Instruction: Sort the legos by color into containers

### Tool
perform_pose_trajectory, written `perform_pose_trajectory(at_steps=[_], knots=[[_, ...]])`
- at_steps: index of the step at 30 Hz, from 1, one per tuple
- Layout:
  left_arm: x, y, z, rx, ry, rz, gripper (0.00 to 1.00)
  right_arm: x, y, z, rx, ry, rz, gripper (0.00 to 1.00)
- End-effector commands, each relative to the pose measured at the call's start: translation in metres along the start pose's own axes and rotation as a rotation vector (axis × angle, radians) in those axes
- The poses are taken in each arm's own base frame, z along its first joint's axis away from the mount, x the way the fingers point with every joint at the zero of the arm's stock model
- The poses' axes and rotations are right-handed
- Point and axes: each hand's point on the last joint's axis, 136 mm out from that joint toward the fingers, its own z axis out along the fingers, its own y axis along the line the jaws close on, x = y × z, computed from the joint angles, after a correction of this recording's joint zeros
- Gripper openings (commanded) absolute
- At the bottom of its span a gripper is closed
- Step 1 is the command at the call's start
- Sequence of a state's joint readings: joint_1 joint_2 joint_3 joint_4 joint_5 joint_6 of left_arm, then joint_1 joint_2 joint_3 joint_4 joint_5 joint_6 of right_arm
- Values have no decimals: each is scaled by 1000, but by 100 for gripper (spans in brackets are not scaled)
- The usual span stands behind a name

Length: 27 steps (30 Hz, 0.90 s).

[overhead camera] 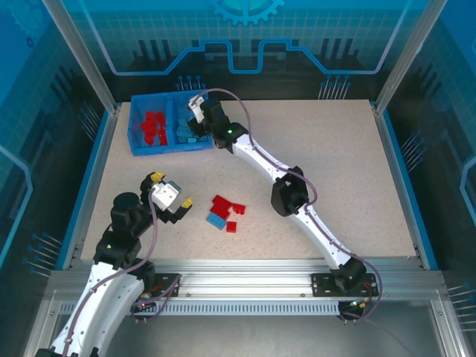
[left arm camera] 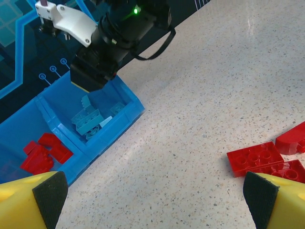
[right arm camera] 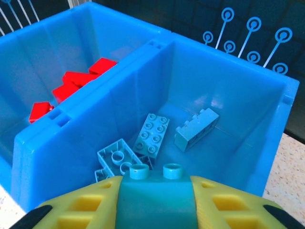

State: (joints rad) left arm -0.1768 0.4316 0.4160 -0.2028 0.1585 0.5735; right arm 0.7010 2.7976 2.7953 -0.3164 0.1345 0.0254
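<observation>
My right gripper (right arm camera: pixel 155 186) is shut on a light blue lego (right arm camera: pixel 153 205), its two studs facing forward, held above the right compartment of the blue bin (right arm camera: pixel 95 102). Several light blue legos (right arm camera: pixel 152 133) lie on that compartment's floor. Red legos (right arm camera: pixel 76 83) fill the left compartment across the divider. From above, the right gripper (overhead camera: pixel 197 111) hovers over the bin (overhead camera: pixel 135 126) at the table's back left. My left gripper (overhead camera: pixel 172 195) stands open above bare table, left of a small pile of red legos (overhead camera: pixel 225 204) and one light blue lego (overhead camera: pixel 217 220).
The left wrist view shows flat red legos (left arm camera: pixel 255 157) beside the right fingertip and the bin (left arm camera: pixel 128 112) further off, with the right arm (left arm camera: pixel 119 33) over it. Blue frame posts and walls edge the table. Its right half is bare.
</observation>
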Motion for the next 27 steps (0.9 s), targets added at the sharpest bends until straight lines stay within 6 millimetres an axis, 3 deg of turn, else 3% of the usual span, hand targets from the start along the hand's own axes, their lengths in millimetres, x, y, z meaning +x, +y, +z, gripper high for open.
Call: perform_pose_trajectory(at_steps=[1,5,7,12,14,19,24,27], knots=[[-6,-5,1,28,-37,-19,99,-69,-13,-16,25,-236,20,43],[-4,-5,2,23,-32,-17,99,-84,-21,-25,43,-269,46,76],[-3,-5,2,23,-32,-15,99,-92,-19,-32,32,-274,43,84],[2,-6,5,29,-15,-17,99,-118,-16,-68,-19,-228,70,87],[3,-7,7,34,-8,-21,99,-126,-10,-92,-74,-176,79,91],[5,-12,14,71,1,-63,99,-125,-7,-166,-218,-22,119,94],[-6,-10,29,150,92,-293,99,-85,-15,-241,-310,47,175,98],[-19,-8,42,197,213,-539,99,-44,-28,-285,-259,91,207,100]])
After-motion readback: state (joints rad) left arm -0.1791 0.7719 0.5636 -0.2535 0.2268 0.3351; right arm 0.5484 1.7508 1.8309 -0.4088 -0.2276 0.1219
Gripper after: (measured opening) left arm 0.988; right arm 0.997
